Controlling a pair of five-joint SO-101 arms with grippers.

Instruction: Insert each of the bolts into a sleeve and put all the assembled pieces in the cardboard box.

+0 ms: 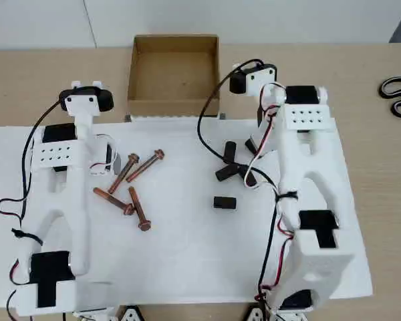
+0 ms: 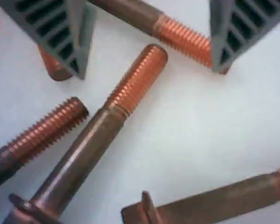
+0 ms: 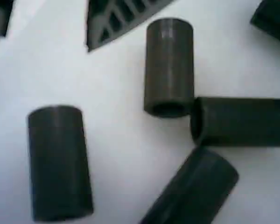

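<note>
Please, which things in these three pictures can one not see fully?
Left wrist view: the bolt straddled by the left end effector loses its head past the picture's edge.
Right wrist view: one sleeve is mostly cut off by the edge.
High view: white wires cross the sleeves; the scissors run off the edge; the near wall of the cardboard box hides some of its floor.

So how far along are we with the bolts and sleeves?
Nothing is done: the cardboard box holds nothing, and the five bolts and the sleeves lie separate on the white sheet. Nothing is in hand: the left gripper hangs open over the bolts, the right gripper over the sleeves. Every insertion and boxing remains.
</note>
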